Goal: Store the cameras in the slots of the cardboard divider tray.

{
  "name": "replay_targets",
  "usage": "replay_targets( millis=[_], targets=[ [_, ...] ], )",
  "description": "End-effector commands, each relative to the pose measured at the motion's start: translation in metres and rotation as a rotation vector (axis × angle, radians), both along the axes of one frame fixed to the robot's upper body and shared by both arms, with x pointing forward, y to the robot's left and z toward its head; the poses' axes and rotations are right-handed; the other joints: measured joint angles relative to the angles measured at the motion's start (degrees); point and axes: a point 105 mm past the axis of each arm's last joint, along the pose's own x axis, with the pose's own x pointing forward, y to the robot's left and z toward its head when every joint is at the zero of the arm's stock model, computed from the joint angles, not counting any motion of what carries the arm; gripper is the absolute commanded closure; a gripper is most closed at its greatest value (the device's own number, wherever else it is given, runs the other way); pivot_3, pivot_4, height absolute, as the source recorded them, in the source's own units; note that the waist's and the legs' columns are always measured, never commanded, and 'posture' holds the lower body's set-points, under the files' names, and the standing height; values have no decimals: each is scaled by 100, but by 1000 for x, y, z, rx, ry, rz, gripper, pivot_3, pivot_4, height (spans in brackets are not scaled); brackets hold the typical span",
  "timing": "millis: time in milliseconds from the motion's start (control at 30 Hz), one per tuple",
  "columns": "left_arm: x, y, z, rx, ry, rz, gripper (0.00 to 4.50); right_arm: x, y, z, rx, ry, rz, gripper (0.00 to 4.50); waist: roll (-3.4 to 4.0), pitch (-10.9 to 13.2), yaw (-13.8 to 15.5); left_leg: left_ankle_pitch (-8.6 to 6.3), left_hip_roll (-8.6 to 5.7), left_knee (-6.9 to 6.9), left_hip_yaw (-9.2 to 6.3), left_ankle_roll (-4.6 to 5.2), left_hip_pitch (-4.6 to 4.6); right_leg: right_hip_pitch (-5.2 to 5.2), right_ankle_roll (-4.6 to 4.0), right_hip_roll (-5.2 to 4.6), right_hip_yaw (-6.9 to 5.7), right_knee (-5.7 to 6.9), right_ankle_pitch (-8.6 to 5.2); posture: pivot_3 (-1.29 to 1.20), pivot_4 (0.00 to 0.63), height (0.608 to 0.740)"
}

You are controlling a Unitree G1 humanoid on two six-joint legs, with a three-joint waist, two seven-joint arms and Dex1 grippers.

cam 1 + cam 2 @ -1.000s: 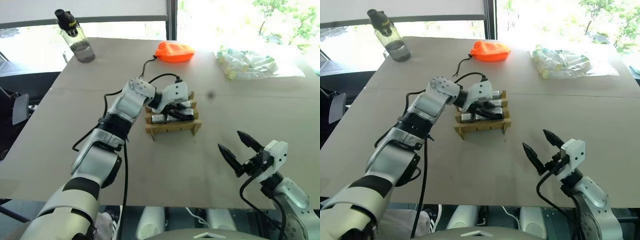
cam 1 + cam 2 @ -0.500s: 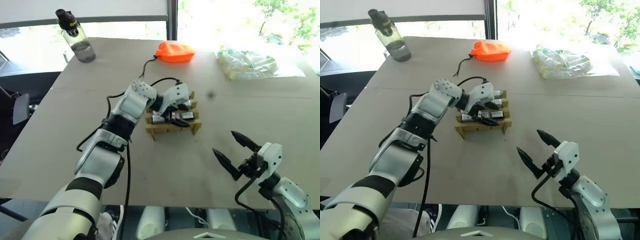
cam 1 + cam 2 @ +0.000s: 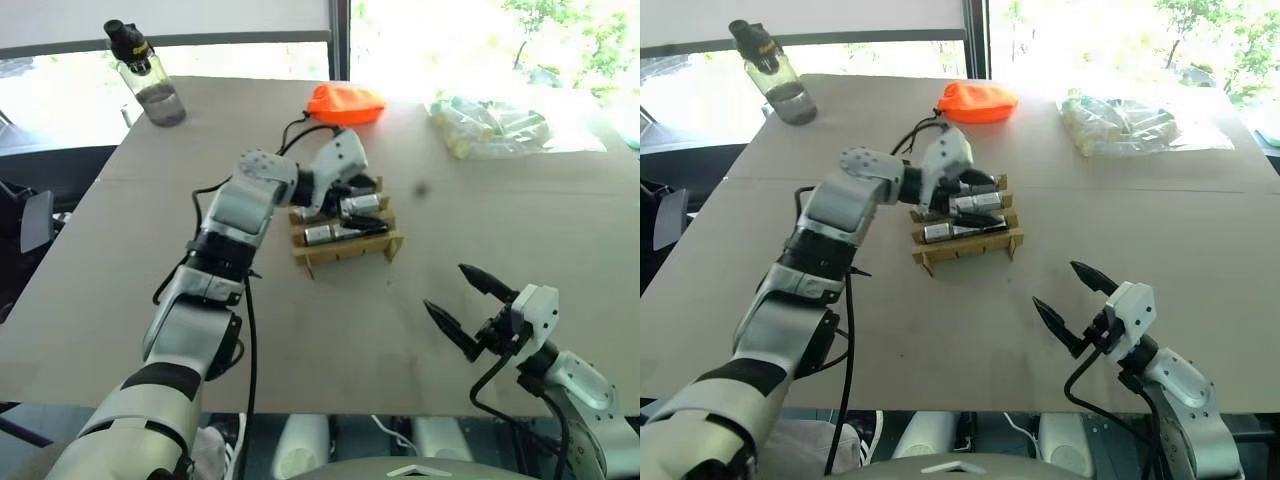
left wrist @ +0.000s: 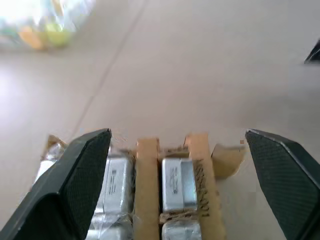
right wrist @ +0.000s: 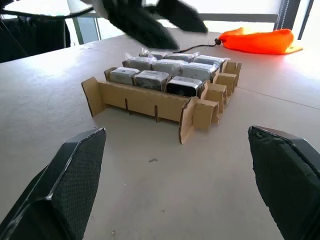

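Tan table [image 3: 120,260] before bright windows [image 3: 480,40], greenery outside.

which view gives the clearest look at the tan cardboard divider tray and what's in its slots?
Right wrist view: the tan cardboard divider tray sits whole and close, silver-grey cameras lined up in its rows. The eye views show it smaller, its far end behind the left gripper. The left wrist view catches one end.

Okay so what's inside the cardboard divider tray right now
The cardboard divider tray holds silver-grey cameras lying in its slots, one showing a black face. The open left gripper hovers above the far rows and covers part of them, so a full count isn't possible.
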Motion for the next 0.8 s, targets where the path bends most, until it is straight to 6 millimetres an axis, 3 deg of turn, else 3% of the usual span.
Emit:
replay_targets(
  millis=[33,133,200,367,467,533,667,800],
  targets=[
    [-25,19,4,-155,-24,17,32,2,-12,5,-22,-31,15,0,1,-1,1,0,3,-2,5,0,6,2,0,0,5,-1,0,0,150,726],
    [-55,34,-15,-186,-25,46,32,8,-28,1,-36,-14,-3,0,1,-1,-4,0,9,-2,7,-1,11,4,-1,1,13,7,0,0,150,726],
    [-77,44,-38,-219,17,114,32,13,-43,-4,-69,-3,-17,0,-3,-1,23,0,9,1,2,-1,8,4,-1,3,12,6,0,0,150,726],
    [-114,53,-61,-360,96,263,32,21,-65,-7,-93,3,-29,0,0,-7,39,-3,8,3,-1,2,16,21,-1,-4,22,-5,0,0,150,726],
    [-135,54,-100,-297,122,392,32,21,-74,-12,-106,27,-5,0,12,-19,19,-2,11,1,-6,2,20,24,-3,-2,18,-2,0,0,150,726],
    [-137,64,-122,-236,84,490,32,21,-78,-16,-113,44,5,0,15,-21,22,-4,8,-7,5,4,29,26,-3,-3,28,-4,0,0,150,726],
    [-127,85,-126,-264,-10,633,32,15,-84,-26,-139,70,22,0,14,-30,87,-18,5,-6,-17,31,23,26,-6,-1,3,-4,-1,0,150,726],
    [-127,94,-132,-250,-36,650,32,14,-92,-31,-135,87,8,0,21,-44,66,-23,6,-6,-4,39,25,27,-5,-1,0,-5,0,0,150,726]
  ],
)
